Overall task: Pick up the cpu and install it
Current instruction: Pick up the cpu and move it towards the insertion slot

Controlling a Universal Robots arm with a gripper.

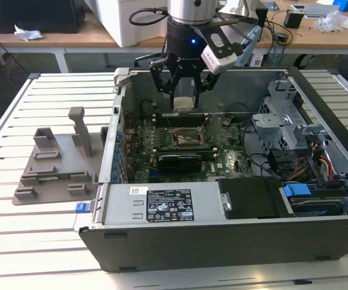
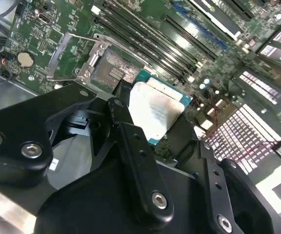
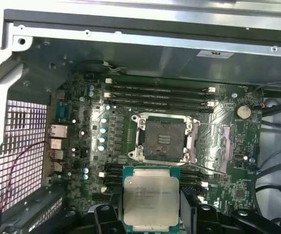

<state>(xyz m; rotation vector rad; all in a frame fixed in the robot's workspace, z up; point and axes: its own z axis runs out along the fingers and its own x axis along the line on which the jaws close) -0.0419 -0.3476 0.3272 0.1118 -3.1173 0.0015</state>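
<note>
The gripper (image 1: 185, 96) is clamped on the cpu (image 3: 151, 200), holding it flat over the motherboard (image 3: 227, 122) inside the computer case (image 1: 222, 241). The open socket (image 3: 162, 139) lies just beside the chip.

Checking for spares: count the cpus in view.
1. The cpu is clamped in the tool, held over the motherboard near the empty socket. Others could be hidden inside the case.

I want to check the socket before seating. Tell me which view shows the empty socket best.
The first wrist view: the socket lies whole and face-on, unobstructed. The second wrist view shows it slanted, partly behind the gripper holding the chip. The exterior view shows it small, below the gripper.
</note>
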